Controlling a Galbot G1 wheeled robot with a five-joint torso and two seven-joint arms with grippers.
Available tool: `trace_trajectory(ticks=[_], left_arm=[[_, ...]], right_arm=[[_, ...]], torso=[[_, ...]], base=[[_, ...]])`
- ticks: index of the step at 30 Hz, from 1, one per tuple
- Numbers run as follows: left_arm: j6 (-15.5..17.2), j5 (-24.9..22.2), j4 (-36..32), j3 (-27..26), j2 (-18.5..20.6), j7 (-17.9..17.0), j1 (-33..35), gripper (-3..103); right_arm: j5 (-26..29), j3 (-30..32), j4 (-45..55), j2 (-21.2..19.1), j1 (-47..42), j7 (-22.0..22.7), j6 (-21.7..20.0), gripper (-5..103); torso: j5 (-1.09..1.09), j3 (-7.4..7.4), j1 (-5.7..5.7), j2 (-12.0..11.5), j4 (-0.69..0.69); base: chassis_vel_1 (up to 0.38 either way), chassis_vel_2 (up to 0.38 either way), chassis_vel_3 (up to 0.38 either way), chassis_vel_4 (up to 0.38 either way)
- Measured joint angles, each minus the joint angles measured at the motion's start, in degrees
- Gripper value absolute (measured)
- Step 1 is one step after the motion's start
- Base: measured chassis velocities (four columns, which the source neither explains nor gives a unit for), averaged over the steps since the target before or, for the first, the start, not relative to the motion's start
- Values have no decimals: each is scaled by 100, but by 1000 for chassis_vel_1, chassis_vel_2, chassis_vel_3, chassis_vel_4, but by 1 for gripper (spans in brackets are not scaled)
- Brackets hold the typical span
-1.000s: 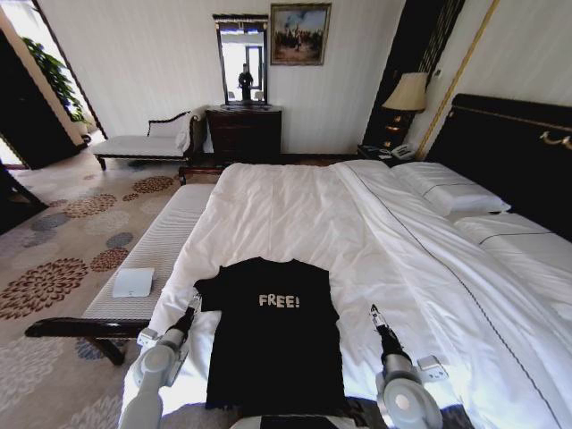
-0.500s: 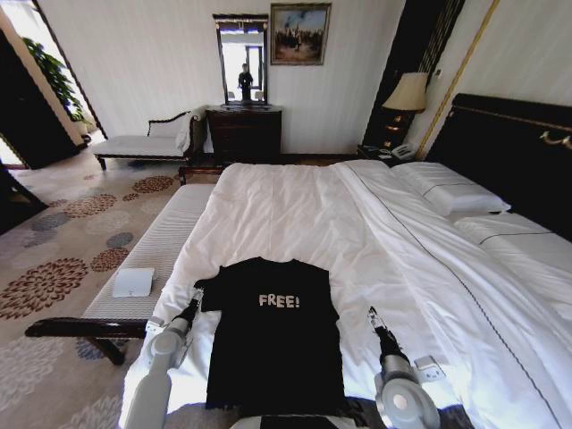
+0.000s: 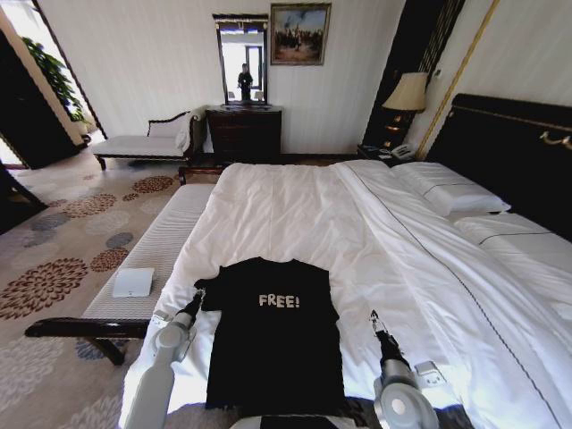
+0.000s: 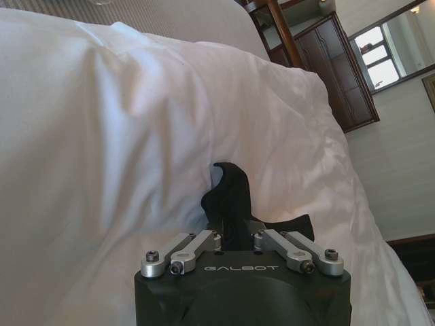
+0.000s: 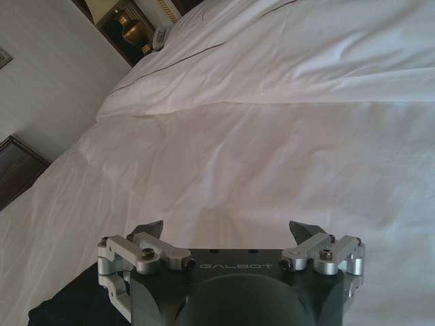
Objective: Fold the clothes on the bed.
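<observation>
From the head camera I have the black short-sleeved T-shirt of soft fabric with pale "FREE!" lettering lying flat, chest up, on the near end of the very large bed with its white duvet, collar pointing away from me. My left gripper sits right at the shirt's left sleeve; my right gripper is over bare duvet, well apart from the shirt's right edge. A grey-striped padded bench runs along the bed's left side.

On the left wrist camera, the left gripper has its dark fingers pressed together; a flap of black cloth shows beside them against the duvet, so I judge it to be pinching the sleeve.

On the right wrist camera, the right gripper has its two fingertips spread wide with nothing between them, white duvet beyond, and a corner of the black shirt off to one side.

As I read it, this garment is light and limp: it will drape, sag and drag across the duvet rather than keep any shape. I'd take hold at edges and corners, such as sleeve seams, shoulders and hem, pinching only the black fabric, since the soft duvet beneath could easily be caught too.
</observation>
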Motion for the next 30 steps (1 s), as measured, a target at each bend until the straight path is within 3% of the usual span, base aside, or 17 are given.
trace_trajectory(ticks=[2, 5, 20, 23, 26, 29, 30], left_arm=[[0, -8, -34, -12, 18, 0, 27, 15], [1, -14, -119, -31, 49, 0, 103, 2], [89, -8, -225, -52, 69, -26, 226, -2], [92, 2, -174, -48, 45, -28, 184, 14], [93, 18, -130, -41, 25, -28, 151, 19], [92, 31, -69, -40, -4, -31, 94, 36], [92, 31, -69, -40, -4, -31, 94, 36]], right_arm=[[-10, -10, -16, 9, 9, 2, 0, 100], [-18, -17, -54, 18, 42, 5, 1, 100], [-14, -19, -126, 3, 99, 11, 26, 100], [-8, 3, -136, -25, 86, 11, 38, 100], [-1, 14, -141, -38, 85, 13, 44, 100], [3, 16, -165, -44, 89, 17, 47, 100], [3, 16, -165, -44, 89, 17, 47, 100]], torso=[[0, 0, 0, 0, 0], [0, 0, 0, 0, 0], [0, 0, 0, 0, 0], [1, 0, 0, 0, 0], [0, 0, 0, 0, 0], [1, 0, 0, 0, 0], [1, 0, 0, 0, 0]], base=[[0, 0, 0, 0], [0, 0, 0, 0], [0, 0, 0, 0], [0, 0, 0, 0], [0, 0, 0, 0], [0, 0, 0, 0], [0, 0, 0, 0]])
